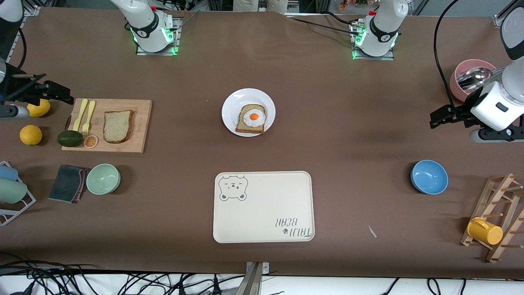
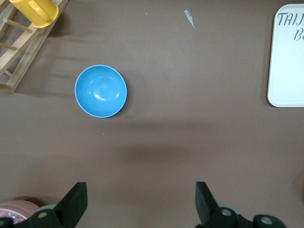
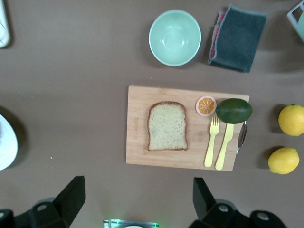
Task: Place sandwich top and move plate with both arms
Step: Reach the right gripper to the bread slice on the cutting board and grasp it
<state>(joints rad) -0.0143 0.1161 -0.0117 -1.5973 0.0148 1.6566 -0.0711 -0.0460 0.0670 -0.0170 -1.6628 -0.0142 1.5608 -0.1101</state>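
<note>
The sandwich top (image 1: pixel 118 126) lies flat on the wooden cutting board (image 1: pixel 139 110) toward the right arm's end of the table, well apart from the white plate (image 1: pixel 233 104) carrying the egg-topped bread slice (image 1: pixel 251 119). Right gripper (image 3: pixel 137 199) hangs over the table by the board, jaws wide apart and empty. Left gripper (image 2: pixel 141 202) hovers above bare table near the blue bowl (image 1: pixel 429 176), jaws spread too, holding nothing.

- I see a light brown speckled bread slice (image 1: pixel 118 126) with darker crust.
- White plate (image 1: pixel 230 107).
- Cream tray (image 1: pixel 266 213), bear print.
- Blue bowl (image 1: pixel 429 176); pale green bowl (image 1: pixel 103 178).
- Yellow cup (image 1: pixel 484 230).
</note>
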